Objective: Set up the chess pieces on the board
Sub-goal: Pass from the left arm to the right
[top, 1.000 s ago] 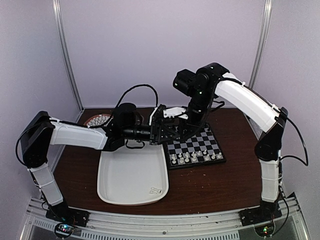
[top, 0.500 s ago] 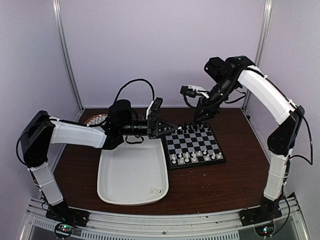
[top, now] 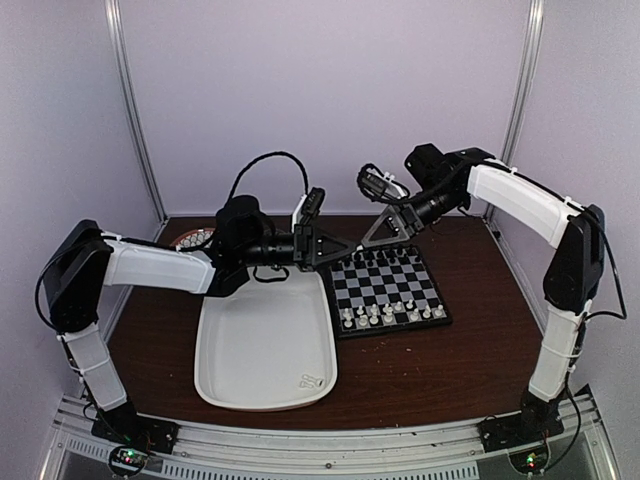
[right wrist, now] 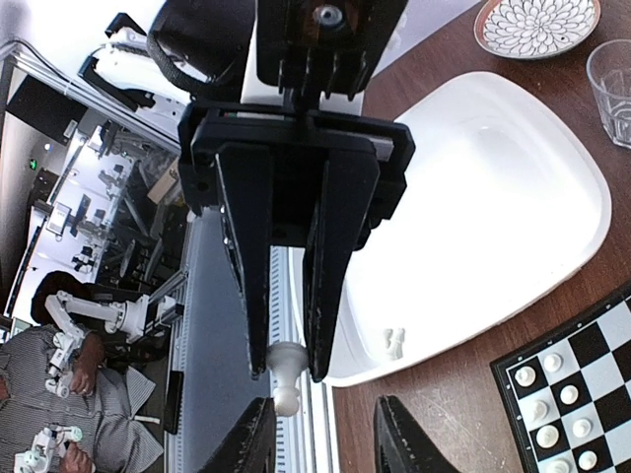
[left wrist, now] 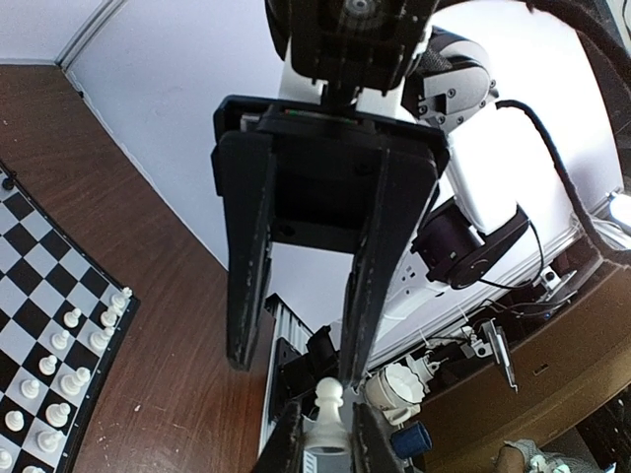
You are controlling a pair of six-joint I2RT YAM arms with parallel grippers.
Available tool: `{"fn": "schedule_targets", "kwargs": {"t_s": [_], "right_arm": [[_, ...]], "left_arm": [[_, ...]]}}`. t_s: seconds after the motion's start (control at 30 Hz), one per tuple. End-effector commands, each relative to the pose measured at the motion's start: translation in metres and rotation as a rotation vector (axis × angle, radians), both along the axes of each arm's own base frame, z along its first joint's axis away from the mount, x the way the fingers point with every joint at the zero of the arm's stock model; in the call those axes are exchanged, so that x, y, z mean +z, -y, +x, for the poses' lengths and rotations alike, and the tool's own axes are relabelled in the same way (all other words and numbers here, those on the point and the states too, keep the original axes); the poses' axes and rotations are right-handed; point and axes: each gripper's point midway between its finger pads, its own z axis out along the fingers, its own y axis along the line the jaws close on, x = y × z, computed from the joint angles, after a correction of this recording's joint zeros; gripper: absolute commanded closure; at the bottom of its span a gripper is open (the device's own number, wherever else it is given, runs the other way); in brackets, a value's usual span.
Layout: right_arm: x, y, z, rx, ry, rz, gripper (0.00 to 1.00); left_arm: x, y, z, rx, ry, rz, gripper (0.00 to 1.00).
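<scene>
Left claw [top: 343, 253] level near board's [top: 398, 287] far-left corner, white pawn [left wrist: 329, 396] between fingertips.

One board [top: 400, 272], one white tray [top: 255, 345], one patterned dish [right wrist: 537, 20], one glass [right wrist: 611, 79], two robot arms [top: 150, 268] [top: 520, 195].

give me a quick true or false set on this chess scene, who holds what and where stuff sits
1. The left tool holds a white pawn. True.
2. The right tool is shut. False: its jaws stand apart, with nothing between them.
3. The tray holds no pieces. False: two loose pieces lie in its near right corner.
4. White pieces stand on the near rows of the board. True.
5. A glass stands on the board. False: it stands on the table, near the plate.
</scene>
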Motion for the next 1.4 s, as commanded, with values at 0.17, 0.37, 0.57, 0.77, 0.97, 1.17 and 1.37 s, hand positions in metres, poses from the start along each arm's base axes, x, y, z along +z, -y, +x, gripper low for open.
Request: {"fn": "schedule_targets", "kwargs": {"t_s": [0.17,0.37,0.57,0.77,0.97,1.17,1.37], "right_arm": [[0.019,-0.014,0.002,0.001,-0.019,0.097,0.67],[0.022,-0.015,-0.009,0.032,-0.023,0.108,0.71],[0.026,-0.011,-0.016,0.05,-0.018,0.109,0.68],[0.02,-0.007,-0.022,0.059,-0.015,0.085,0.68],[0.032,-0.002,-0.021,0.049,0.017,0.103,0.67],[0.027,-0.002,-0.018,0.036,0.008,0.093,0.67],[0.022,-0.005,-0.013,0.023,0.009,0.079,0.67]], "left_arm": [[0.017,0.001,0.001,-0.01,0.047,-0.071,0.91],[0.015,-0.001,0.004,0.004,0.038,-0.071,0.91],[0.013,-0.005,0.009,0.022,0.026,-0.073,0.92],[0.011,-0.006,0.011,0.032,0.02,-0.069,0.92],[0.009,-0.005,0.012,0.032,0.014,-0.063,0.92],[0.01,-0.004,0.012,0.03,0.01,-0.062,0.92],[0.011,-0.005,0.012,0.026,0.011,-0.069,0.93]]}}
